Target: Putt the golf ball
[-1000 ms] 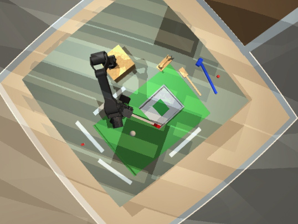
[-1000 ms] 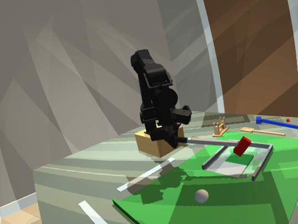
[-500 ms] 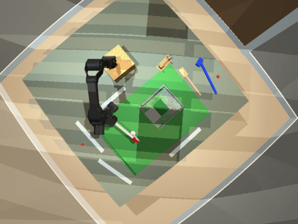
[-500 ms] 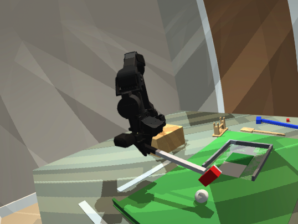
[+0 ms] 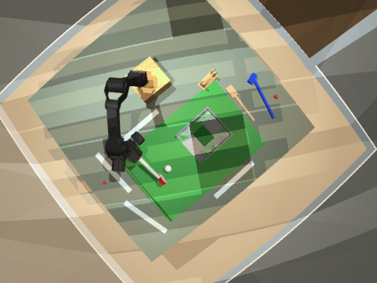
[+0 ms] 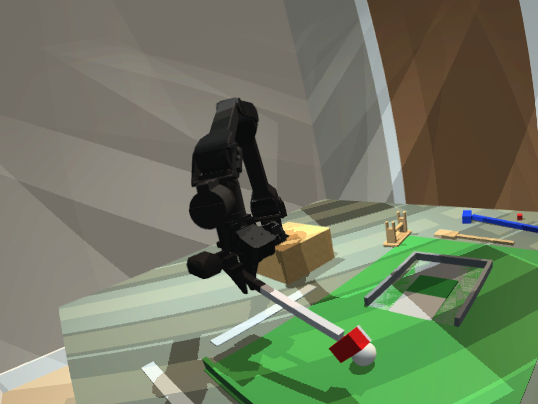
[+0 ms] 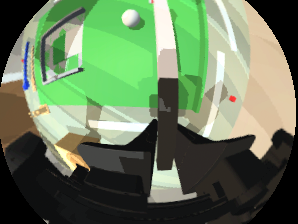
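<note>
My gripper (image 5: pixel 138 157) (image 6: pixel 252 287) (image 7: pixel 161 122) is shut on the dark grip of the red putter, above the near-left edge of the green mat. The putter's pale shaft (image 5: pixel 151 168) (image 6: pixel 302 310) (image 7: pixel 167 62) slopes down to its red head (image 5: pixel 162 180) (image 6: pixel 348 345). The white golf ball (image 5: pixel 167 169) (image 6: pixel 364 354) (image 7: pixel 131 18) is on the green mat (image 5: pixel 186 203) (image 6: pixel 320 370) (image 7: pixel 120 75). A small gap separates head and ball in the top view; the head partly covers the ball in the exterior view. The pale ramp (image 5: pixel 192 146) (image 6: pixel 417 306) leads to the dark raised green (image 5: pixel 203 136) (image 6: pixel 432 286) (image 7: pixel 59 46).
A grey rail (image 5: pixel 231 134) (image 6: pixel 454 259) surrounds the raised green on three sides. A wooden stand (image 5: pixel 208 80) (image 6: pixel 398 234), a wooden putter (image 5: pixel 244 107) (image 6: pixel 480 237) and a blue putter (image 5: pixel 263 98) (image 6: pixel 502 221) lie beyond the mat. White strips (image 5: pixel 145 217) (image 6: pixel 262 316) lie around it. The arm stands on a wooden block (image 5: pixel 159 78) (image 6: pixel 307 255).
</note>
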Motion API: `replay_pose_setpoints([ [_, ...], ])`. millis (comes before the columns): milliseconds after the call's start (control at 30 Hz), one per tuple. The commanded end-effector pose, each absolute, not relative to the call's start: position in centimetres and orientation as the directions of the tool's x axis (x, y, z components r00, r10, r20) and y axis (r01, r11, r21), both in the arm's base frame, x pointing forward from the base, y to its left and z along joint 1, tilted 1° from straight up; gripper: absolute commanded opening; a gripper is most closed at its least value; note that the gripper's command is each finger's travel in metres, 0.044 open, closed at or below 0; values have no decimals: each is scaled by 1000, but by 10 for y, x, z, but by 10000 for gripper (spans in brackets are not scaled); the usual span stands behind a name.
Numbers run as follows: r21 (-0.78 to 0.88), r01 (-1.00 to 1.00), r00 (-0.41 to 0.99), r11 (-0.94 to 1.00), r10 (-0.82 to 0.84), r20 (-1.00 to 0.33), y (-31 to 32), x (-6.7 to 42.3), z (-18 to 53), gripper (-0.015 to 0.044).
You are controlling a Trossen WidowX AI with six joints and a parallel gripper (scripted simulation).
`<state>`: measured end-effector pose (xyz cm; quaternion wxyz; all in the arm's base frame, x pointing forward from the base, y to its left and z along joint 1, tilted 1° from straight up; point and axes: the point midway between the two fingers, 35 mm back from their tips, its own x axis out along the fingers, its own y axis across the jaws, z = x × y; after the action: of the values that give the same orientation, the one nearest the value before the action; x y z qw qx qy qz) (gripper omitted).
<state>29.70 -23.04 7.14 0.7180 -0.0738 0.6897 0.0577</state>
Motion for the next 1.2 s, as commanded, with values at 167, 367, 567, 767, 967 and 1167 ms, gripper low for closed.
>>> replay_pose_setpoints([
  [167, -18, -180, 31, 984, -13, -999, -230, 295, 49, 0],
  [367, -18, -180, 31, 984, -13, -999, -230, 296, 41, 0],
  [567, -18, -180, 31, 984, -12, -999, -230, 296, 32, 0],
  [767, -18, -180, 31, 984, -12, -999, -230, 296, 22, 0],
  [967, -18, -183, 31, 983, -13, -999, -230, 296, 23, 0],
  [1167, -18, -183, 31, 983, -13, -999, -230, 296, 23, 0],
])
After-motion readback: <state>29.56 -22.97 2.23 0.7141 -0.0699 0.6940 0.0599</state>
